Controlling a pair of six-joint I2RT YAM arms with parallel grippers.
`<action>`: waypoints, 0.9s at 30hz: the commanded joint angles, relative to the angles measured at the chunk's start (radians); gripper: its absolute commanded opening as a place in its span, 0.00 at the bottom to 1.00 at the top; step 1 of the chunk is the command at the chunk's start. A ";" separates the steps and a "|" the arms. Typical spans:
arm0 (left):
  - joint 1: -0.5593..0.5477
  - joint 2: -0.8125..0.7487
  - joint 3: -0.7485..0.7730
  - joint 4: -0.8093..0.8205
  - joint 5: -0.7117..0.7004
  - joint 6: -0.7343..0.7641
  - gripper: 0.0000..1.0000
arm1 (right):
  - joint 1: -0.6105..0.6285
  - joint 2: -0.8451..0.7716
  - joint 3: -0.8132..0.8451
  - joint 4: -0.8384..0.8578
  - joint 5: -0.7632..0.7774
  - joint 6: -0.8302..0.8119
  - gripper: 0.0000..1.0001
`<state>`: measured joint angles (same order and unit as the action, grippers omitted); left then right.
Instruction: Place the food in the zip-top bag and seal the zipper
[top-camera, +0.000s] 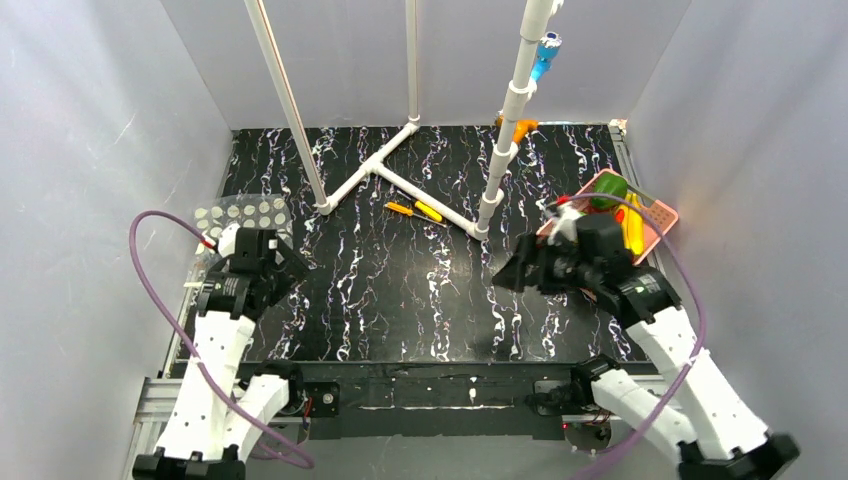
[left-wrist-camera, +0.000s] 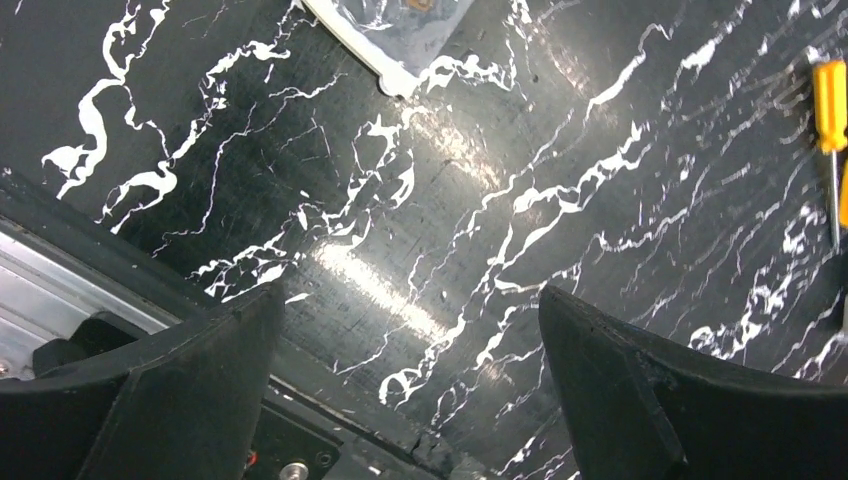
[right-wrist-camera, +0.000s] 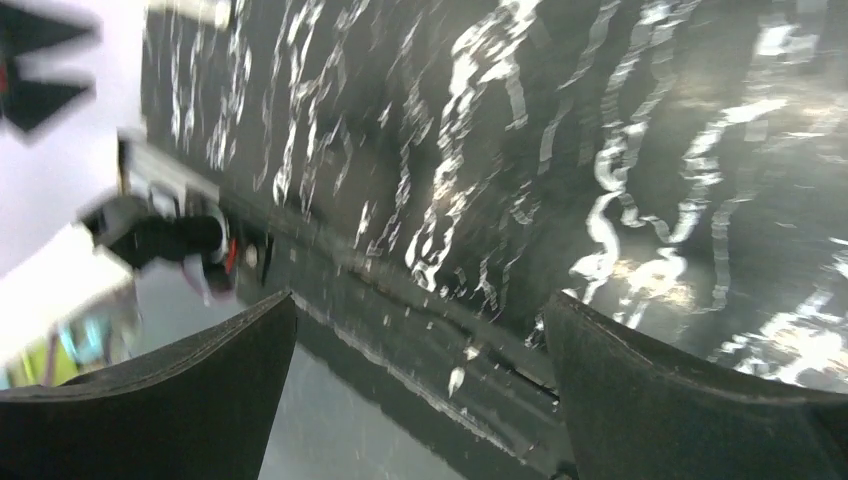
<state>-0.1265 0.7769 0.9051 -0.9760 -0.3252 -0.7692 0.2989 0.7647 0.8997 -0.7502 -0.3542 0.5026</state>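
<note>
The zip-top bag (top-camera: 245, 212), clear with white dots, lies flat at the table's left edge; one corner of the bag (left-wrist-camera: 385, 30) shows in the left wrist view. I cannot make out its zipper. The food sits in a pink basket (top-camera: 662, 212) at the right: a green round piece (top-camera: 607, 190), a yellow banana (top-camera: 634, 235) and something red. My left gripper (top-camera: 292, 263) (left-wrist-camera: 410, 295) hangs open and empty just in front of the bag. Above the mid-right table my right gripper (top-camera: 508, 272) (right-wrist-camera: 420, 297) is also open and empty, left of the basket.
A white pipe frame (top-camera: 395, 178) stands on the middle and back of the black marbled table, with uprights. Two small yellow and orange screwdrivers (top-camera: 415, 209) (left-wrist-camera: 830, 95) lie beside it. An orange thing (top-camera: 523, 127) lies at the back by the right upright. Grey walls enclose all sides.
</note>
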 joint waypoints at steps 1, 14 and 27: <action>0.072 0.096 -0.005 0.060 0.024 -0.062 0.99 | 0.374 0.039 -0.009 0.095 0.207 0.082 1.00; 0.644 0.231 -0.182 0.462 0.201 -0.191 0.99 | 0.620 0.027 -0.007 0.168 0.322 0.114 1.00; 0.743 0.312 -0.437 0.930 0.187 -0.287 0.87 | 0.620 -0.035 0.027 0.113 0.347 0.127 1.00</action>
<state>0.6003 1.0534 0.5179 -0.2447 -0.1551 -1.0271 0.9131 0.7467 0.8944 -0.6346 -0.0319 0.6182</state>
